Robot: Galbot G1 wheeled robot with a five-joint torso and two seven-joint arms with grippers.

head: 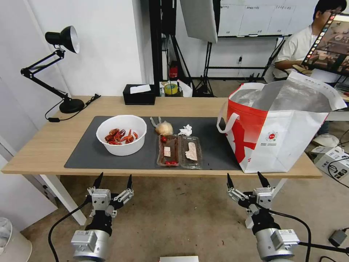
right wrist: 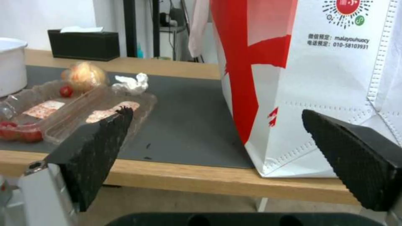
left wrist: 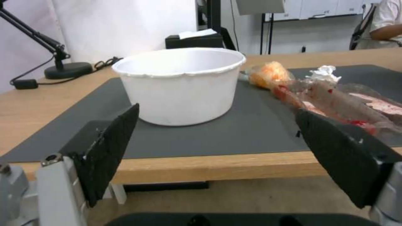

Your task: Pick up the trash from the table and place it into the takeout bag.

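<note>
Side by side mid-mat on the table (head: 43, 153): two clear plastic trays (head: 179, 150), long axes running from the near edge toward the far wall. Left of them, white bowl (head: 121, 134) of crayfish shells; behind, knotted bag (head: 163, 127) and crumpled tissue (head: 185, 130). At right, takeout bag (head: 280, 127), mouth upward. In front of the near edge, left claw (head: 113, 181) and right claw (head: 246, 179), both spread, empty.

Both arms held low, in front of the bench's near edge and a little above its top; left claw (head: 113, 181) pointing level and forward, fingers (left wrist: 110, 147) spread wide, gripping nothing; right claw (head: 246, 180) in matching pose, fingers (right wrist: 97, 147) likewise parted and bare; grey wrists behind each, black cables trailing off both.
</note>
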